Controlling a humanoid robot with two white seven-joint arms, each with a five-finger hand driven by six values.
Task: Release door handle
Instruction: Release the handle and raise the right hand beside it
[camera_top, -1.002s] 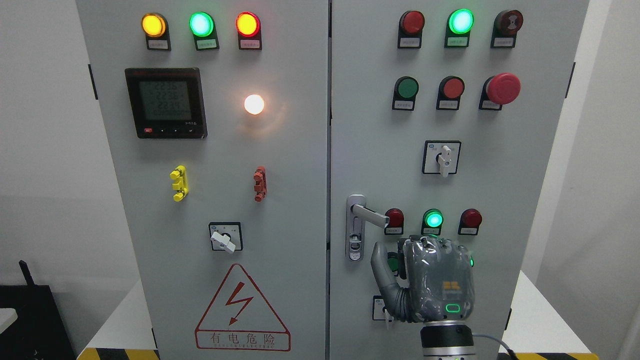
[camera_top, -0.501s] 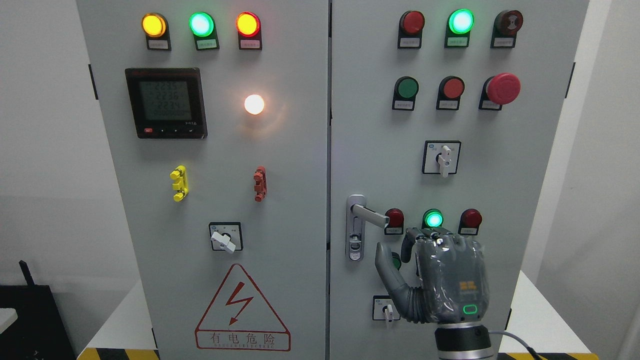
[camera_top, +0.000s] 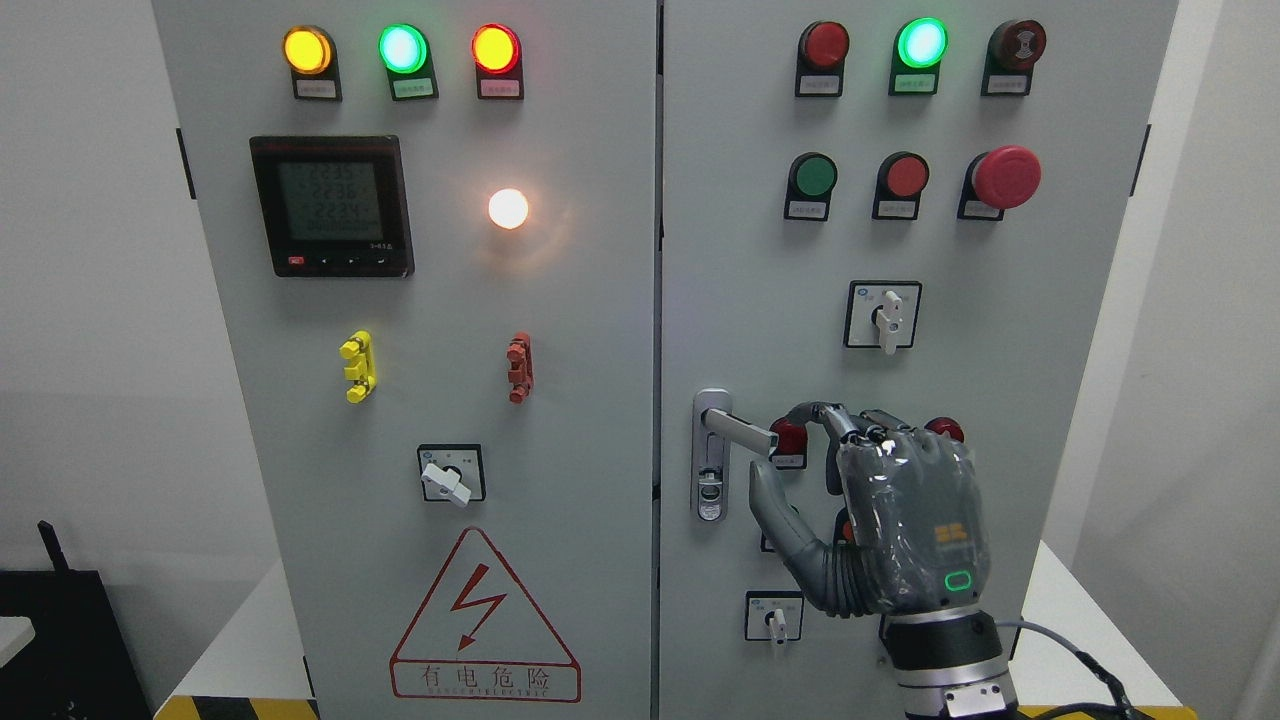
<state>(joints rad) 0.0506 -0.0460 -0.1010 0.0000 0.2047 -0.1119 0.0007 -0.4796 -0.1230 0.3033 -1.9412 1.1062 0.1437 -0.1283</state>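
Observation:
The silver lever door handle (camera_top: 738, 428) sits on the right cabinet door (camera_top: 760, 300), its lever pointing right and slightly down from a vertical backplate with a keyhole. My right hand (camera_top: 780, 455), grey and plastic-wrapped, comes up from the bottom right with its back to the camera. Its curved fingers (camera_top: 830, 418) arch just right of the lever's tip, and the thumb (camera_top: 768, 495) stands below the lever. Nothing is held between them; the lever tip shows free. The hand hides the green lamp and part of the red lamps behind it. No left arm shows.
Rotary switches (camera_top: 883, 314) (camera_top: 773, 616) lie above and below the hand. A red mushroom stop button (camera_top: 1005, 177) juts out at upper right. The left door (camera_top: 450, 320) carries a meter (camera_top: 331, 205), lit lamps, a switch and a warning triangle. White table edges flank the cabinet.
My right hand has risen and shifted slightly right, from below the row of lamps to level with the lever's tip. Its fingers now curl over beside the lever. The handle has not moved.

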